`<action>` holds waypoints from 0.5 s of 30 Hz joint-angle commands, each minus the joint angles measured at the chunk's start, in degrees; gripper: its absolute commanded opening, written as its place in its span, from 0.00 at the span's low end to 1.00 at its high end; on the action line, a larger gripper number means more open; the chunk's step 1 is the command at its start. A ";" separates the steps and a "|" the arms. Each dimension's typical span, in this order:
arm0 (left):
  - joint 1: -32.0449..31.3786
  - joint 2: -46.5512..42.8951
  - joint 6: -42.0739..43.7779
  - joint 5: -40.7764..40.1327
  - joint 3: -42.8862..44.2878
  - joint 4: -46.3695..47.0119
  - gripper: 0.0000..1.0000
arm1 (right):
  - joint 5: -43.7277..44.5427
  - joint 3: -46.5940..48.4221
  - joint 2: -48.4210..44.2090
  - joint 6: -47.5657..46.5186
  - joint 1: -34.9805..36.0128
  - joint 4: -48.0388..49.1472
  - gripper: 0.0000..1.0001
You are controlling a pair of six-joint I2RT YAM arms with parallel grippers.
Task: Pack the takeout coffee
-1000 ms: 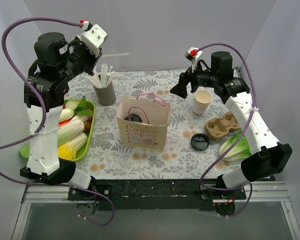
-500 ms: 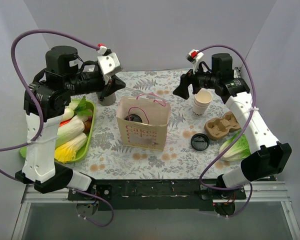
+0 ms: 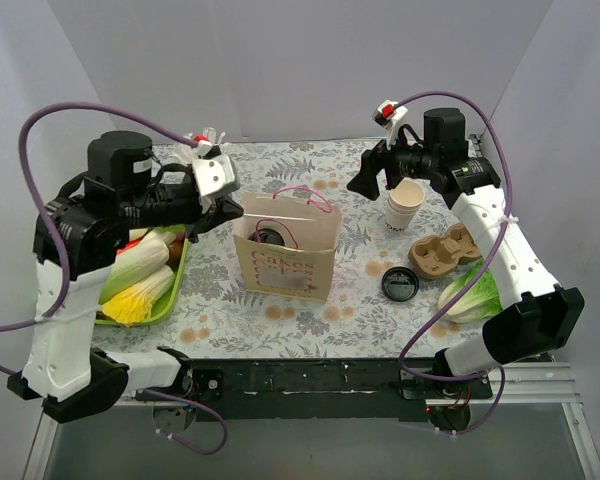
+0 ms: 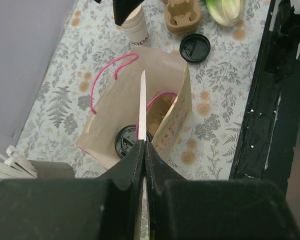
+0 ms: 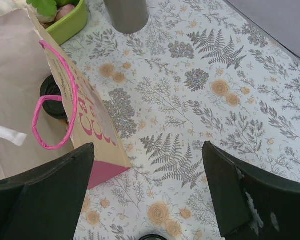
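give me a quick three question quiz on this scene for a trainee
1. True or false: the takeout coffee sits inside the paper bag.
2. What does the left hand grip? A) a white stir stick B) the loose black lid C) a bag handle
3. Which hand stands open?
Key: 1 true; 2 A; 3 the right hand.

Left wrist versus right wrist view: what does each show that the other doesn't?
Only left wrist: the left gripper shut on a white stirrer, the cardboard cup carrier, the cabbage. Only right wrist: the open right gripper, the green tray. Both: the paper bag with pink handles.
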 commanded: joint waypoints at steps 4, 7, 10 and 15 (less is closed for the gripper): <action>-1.06 7.83 3.04 0.70 -1.70 -0.88 0.00 | -1.02 0.42 -1.04 -0.40 -0.20 0.55 0.96; -1.14 10.20 3.92 0.70 -1.61 2.79 0.04 | -1.02 0.24 -1.56 -0.75 -0.12 0.29 0.96; -1.23 10.65 1.12 0.78 -3.53 11.21 0.38 | -0.85 -0.90 -2.53 -0.75 -0.12 0.73 0.96; -1.41 13.19 -5.55 2.02 -3.98 22.75 0.75 | 0.73 -1.52 -3.15 0.56 -0.20 1.26 0.98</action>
